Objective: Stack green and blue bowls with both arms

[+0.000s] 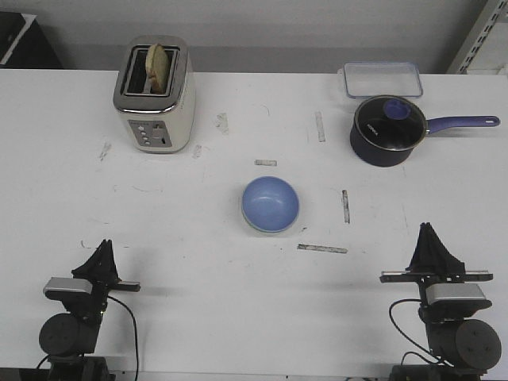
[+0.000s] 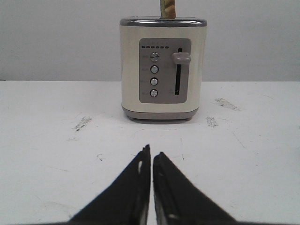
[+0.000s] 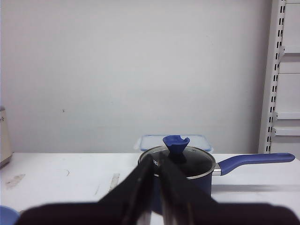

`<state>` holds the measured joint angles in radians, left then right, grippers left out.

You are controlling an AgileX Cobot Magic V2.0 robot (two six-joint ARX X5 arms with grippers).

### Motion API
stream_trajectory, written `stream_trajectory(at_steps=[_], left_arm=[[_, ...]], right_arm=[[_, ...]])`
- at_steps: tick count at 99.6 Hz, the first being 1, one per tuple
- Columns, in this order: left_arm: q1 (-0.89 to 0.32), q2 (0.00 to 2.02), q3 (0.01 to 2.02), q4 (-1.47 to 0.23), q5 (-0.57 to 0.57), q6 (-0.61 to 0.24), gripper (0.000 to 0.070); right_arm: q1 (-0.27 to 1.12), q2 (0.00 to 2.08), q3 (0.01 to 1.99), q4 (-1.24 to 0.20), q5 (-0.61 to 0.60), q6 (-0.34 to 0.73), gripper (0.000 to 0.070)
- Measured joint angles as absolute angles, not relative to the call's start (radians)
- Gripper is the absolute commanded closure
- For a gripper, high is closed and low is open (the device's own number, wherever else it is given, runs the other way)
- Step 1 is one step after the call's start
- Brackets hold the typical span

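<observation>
Nearest, the left black tool (image 1: 103, 252) and right black tool (image 1: 429, 238) rest pinched together, empty. Mid-tabletop, the periwinkle blue bowl (image 1: 271, 202) sits nested in the mint green bowl (image 1: 248, 221); probably light, rigid, smooth, best pinched at the rim

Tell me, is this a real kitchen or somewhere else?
Probably a robot test lab set up like a kitchen. A toaster with bread, a dark saucepan and a blue bowl sit on a scuffed white table before a bare wall, with metal shelving at the side.
</observation>
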<state>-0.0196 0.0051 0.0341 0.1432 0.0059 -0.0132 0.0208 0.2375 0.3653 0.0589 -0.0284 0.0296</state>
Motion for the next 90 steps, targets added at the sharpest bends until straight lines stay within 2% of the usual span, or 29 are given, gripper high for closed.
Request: stream_trajectory(at_steps=[56, 75, 90], left_arm=[[-0.02, 0.005, 0.034, 0.143, 0.006, -0.013, 0.0698], [-0.02, 0.005, 0.034, 0.143, 0.006, -0.013, 0.0698], [-0.02, 0.005, 0.034, 0.143, 0.006, -0.013, 0.0698]], right_arm=[[0.02, 0.227, 0.355, 0.07, -0.027, 0.03, 0.0687], [0.019, 0.175, 0.196, 0.178, -0.026, 0.03, 0.0687], [0.019, 0.13, 0.085, 0.178, -0.027, 0.03, 0.0688]])
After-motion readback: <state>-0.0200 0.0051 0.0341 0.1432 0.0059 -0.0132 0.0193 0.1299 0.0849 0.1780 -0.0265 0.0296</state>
